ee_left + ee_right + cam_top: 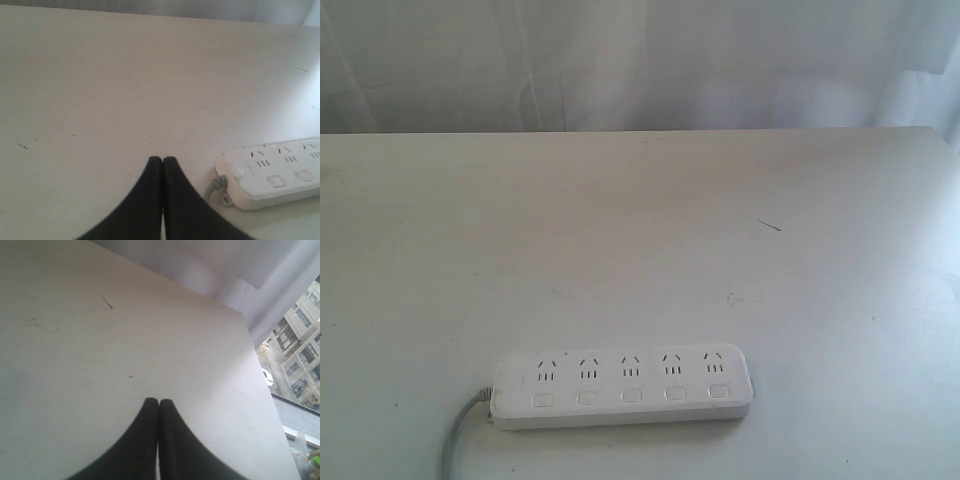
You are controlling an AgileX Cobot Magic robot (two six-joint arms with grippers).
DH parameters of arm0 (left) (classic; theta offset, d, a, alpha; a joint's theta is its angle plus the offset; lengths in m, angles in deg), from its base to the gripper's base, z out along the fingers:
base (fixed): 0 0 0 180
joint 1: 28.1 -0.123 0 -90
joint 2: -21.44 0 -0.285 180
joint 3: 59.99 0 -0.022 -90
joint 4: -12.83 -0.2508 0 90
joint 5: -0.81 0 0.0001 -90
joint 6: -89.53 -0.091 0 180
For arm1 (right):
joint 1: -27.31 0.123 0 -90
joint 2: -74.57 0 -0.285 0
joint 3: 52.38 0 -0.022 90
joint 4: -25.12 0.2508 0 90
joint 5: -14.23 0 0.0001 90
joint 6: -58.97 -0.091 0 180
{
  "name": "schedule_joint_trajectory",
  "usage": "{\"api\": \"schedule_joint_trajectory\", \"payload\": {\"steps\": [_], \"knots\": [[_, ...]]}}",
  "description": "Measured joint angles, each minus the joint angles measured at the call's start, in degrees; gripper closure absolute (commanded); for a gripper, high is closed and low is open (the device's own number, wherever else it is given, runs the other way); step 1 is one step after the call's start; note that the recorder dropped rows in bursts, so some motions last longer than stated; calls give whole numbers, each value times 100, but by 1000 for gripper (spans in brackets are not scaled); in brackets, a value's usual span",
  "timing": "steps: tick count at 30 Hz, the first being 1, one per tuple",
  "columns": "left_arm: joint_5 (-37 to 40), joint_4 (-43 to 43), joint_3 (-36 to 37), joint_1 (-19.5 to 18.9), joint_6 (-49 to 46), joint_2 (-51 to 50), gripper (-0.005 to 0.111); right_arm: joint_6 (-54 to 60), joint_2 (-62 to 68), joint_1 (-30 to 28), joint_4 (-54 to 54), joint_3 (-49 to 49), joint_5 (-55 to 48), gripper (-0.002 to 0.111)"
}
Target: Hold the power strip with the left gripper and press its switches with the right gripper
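Exterior view: the grey cord point(455, 440) of the power strip point(625, 388) is cut off at the frame edge. On the left gripper point(162, 159) and right gripper point(158, 401), jaws are pressed together, empty.

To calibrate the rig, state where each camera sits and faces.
Exterior: above the table's near side, facing the power strip and curtain; no arm shows.
Left wrist: behind the shut left gripper, facing table and strip's cord end.
Right wrist: behind the shut right gripper, facing table and window.
Exterior and left wrist share the strip.
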State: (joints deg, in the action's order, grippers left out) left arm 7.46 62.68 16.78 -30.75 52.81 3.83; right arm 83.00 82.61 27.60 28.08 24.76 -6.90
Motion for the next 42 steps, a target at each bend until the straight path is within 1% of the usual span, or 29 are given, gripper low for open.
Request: {"api": "schedule_joint_trajectory", "payload": {"steps": [3, 6, 11, 15, 16, 20, 22, 23, 24, 25, 28, 29, 30, 31, 35, 36, 38, 42], "knots": [[235, 14, 19, -308, -55, 219, 107, 0, 0, 0, 0, 0, 0, 108], [539, 353, 24, -388, -436, 321, 107, 0, 0, 0, 0, 0, 0, 108], [1105, 1386, 24, -388, -1783, 358, 107, 0, 0, 0, 0, 0, 0, 108], [1664, 2241, 24, -388, -3162, 358, 107, 0, 0, 0, 0, 0, 0, 108], [1720, 2293, 24, -388, -3267, 358, 107, 0, 0, 0, 0, 0, 0, 108], [1704, 2668, 24, -388, -3560, 358, 107, 0, 0, 0, 0, 0, 0, 108], [1354, 3524, 24, -388, -4060, 358, 107, 0, 0, 0, 0, 0, 0, 108], [1189, 4167, 24, -388, -4542, 358, 107, 0, 0, 0, 0, 0, 0, 108], [1300, 4533, 24, -388, -4938, 358, 107, 0, 0, 0, 0, 0, 0, 108], [1544, 4672, 24, -388, -5107, 358, 107, 0, 0, 0, 0, 0, 0, 108], [2814, 4860, 24, -388, -5253, 358, 107, 0, 0, 0, 0, 0, 0, 108], [3019, 4862, 24, -388, -5267, 358, 107, 0, 0, 0, 0, 0, 0, 108], [2955, 4872, 24, -388, -5266, 358, 107, 0, 0, 0, 0, 0, 0, 108], [2724, 4872, 24, -388, -5220, 358, 107, 0, 0, 0, 0, 0, 0, 108], [1300, 4872, 24, -388, -5187, 358, 107, 0, 0, 0, 0, 0, 0, 108], [1178, 4872, 24, -393, -5265, 358, 107, 0, 0, 0, 0, 0, 0, 108], [1182, 4872, -110, -393, -5436, 347, 107, 0, 0, 0, 0, 0, 0, 108], [1660, 4874, -623, -393, -5495, 219, 107, 0, 0, 0, 0, 0, 0, 108]]}}
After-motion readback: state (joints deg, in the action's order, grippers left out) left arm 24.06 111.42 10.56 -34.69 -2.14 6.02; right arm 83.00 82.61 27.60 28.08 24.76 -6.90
